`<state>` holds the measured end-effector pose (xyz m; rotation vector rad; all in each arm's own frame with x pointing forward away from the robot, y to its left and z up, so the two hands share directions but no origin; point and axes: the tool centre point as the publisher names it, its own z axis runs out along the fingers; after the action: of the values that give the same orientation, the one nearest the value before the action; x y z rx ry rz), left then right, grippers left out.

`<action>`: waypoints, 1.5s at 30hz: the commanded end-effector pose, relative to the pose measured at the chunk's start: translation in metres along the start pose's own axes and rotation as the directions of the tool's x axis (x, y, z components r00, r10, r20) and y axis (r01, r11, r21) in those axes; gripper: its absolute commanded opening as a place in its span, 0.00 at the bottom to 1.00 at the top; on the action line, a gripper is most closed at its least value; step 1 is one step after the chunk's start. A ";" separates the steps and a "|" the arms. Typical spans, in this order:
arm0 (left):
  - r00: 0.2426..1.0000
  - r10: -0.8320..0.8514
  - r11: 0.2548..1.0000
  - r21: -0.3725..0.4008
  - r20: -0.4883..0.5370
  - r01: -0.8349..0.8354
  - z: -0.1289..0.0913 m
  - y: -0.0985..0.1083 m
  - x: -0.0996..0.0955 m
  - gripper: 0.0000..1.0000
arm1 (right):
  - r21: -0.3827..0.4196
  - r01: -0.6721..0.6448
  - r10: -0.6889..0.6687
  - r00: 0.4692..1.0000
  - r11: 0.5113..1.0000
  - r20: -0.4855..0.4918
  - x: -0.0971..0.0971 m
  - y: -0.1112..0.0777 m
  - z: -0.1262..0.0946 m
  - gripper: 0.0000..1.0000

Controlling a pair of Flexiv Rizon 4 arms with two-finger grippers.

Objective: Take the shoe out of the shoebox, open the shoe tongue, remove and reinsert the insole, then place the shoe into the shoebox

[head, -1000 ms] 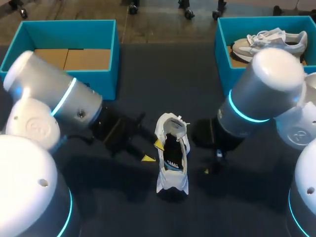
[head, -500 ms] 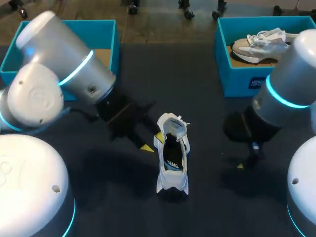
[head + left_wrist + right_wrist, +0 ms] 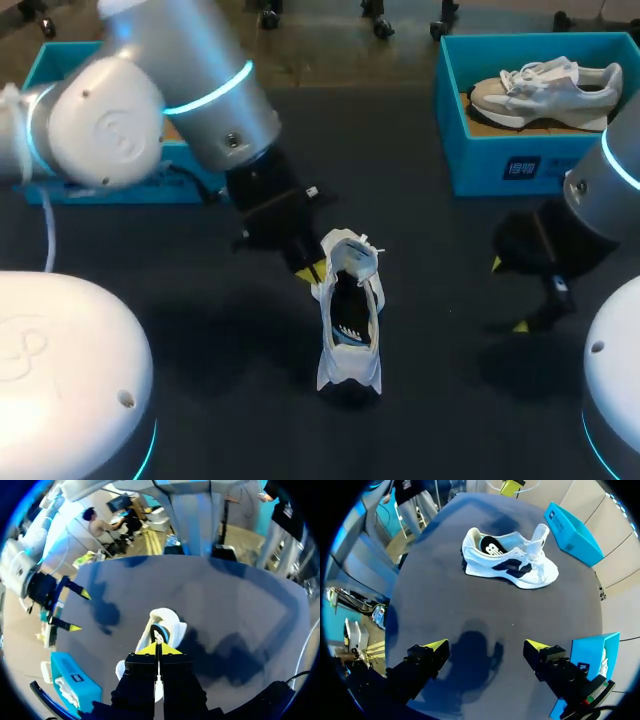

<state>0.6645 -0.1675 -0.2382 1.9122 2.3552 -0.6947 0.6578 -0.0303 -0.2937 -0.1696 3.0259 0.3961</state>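
The left gripper (image 3: 309, 272) is held shut at the ten o'clock edge of the shoe (image 3: 350, 320); the shoe is set at the middle of the table (image 3: 420, 220). The right gripper (image 3: 508, 295) is spread open at three o'clock, well apart.

Left arm (image 3: 190, 90): silver-grey cylinder, glowing cyan ring, small screw beneath; rounded cap with embossed mark, upper left.
Right arm (image 3: 615, 205): same grey, cyan ring, at right edge.
Domes (image 3: 70, 360): white, lower corners, each with one small hole and a cyan rim.
Cable (image 3: 47, 235): white, left edge.
Left gripper (image 3: 310, 272), right gripper (image 3: 508, 295): black, yellow wedge tips.
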 end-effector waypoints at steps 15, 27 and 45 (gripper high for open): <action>0.891 0.206 0.978 0.065 -0.405 -0.197 0.014 0.008 -0.019 0.00 | 0.001 0.000 0.000 1.000 1.000 0.003 0.002 0.000 -0.001 1.00; 0.656 0.453 0.882 0.197 -0.603 -0.428 0.047 0.003 -0.024 0.00 | 0.001 0.000 0.000 1.000 1.000 0.003 0.002 0.000 -0.001 1.00; 0.560 0.533 0.824 0.241 -0.634 -0.512 0.067 0.006 -0.014 0.00 | 0.001 0.000 0.000 1.000 1.000 0.003 0.002 0.000 -0.001 1.00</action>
<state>0.6522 -0.1986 -0.2928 3.0464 1.7673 0.0115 0.6570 -0.0311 -0.2928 -0.1717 3.0248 0.3996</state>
